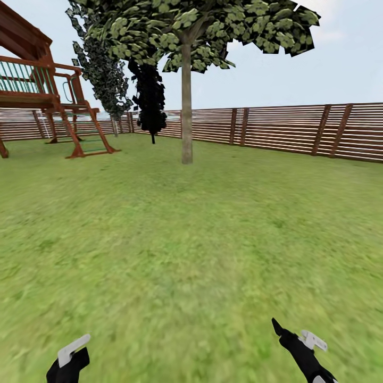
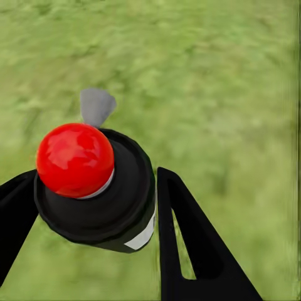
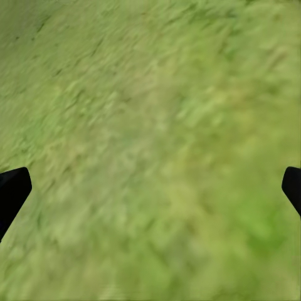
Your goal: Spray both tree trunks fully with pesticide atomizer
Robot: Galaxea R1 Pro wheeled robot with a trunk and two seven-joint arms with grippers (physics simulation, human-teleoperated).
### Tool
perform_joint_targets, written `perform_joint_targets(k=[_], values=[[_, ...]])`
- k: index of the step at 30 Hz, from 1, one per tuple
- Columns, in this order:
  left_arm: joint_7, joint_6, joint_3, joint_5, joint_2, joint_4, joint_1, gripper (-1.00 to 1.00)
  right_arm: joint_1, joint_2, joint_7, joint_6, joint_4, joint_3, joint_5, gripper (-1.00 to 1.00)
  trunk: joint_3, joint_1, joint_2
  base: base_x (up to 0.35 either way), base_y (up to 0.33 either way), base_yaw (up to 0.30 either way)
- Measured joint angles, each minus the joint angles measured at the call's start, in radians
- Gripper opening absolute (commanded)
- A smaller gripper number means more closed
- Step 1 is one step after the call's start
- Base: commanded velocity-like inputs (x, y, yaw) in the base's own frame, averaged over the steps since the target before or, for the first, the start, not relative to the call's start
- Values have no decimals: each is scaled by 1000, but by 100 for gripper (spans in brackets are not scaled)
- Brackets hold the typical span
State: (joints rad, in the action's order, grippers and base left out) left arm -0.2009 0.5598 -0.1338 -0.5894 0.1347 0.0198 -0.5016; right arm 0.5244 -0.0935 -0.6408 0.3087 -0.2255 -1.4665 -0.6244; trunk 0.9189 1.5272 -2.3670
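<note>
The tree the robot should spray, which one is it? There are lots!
Find the brown slatted fence along the back of the lawn. In front of it, alone on the grass, stands the tree. It has a thick, straight, pale trunk and a flat green crown, unlike the black tree behind it near the wooden play frame.

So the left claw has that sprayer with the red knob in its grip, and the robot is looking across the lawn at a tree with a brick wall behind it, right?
Not quite: behind the tree stands a brown fence of horizontal wooden slats, not a brick wall, as the head view shows. The rest holds: the left wrist view shows the left claw gripping the red-knobbed sprayer.
</note>
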Motion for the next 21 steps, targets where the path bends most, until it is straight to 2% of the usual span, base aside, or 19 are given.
perform_joint_targets(k=[21], values=[[0, -1, 0, 0, 0, 0, 0, -100, 0, 0, 0, 0, 0, 0, 0, 100, 0, 0, 0, 326, -80, 0]])
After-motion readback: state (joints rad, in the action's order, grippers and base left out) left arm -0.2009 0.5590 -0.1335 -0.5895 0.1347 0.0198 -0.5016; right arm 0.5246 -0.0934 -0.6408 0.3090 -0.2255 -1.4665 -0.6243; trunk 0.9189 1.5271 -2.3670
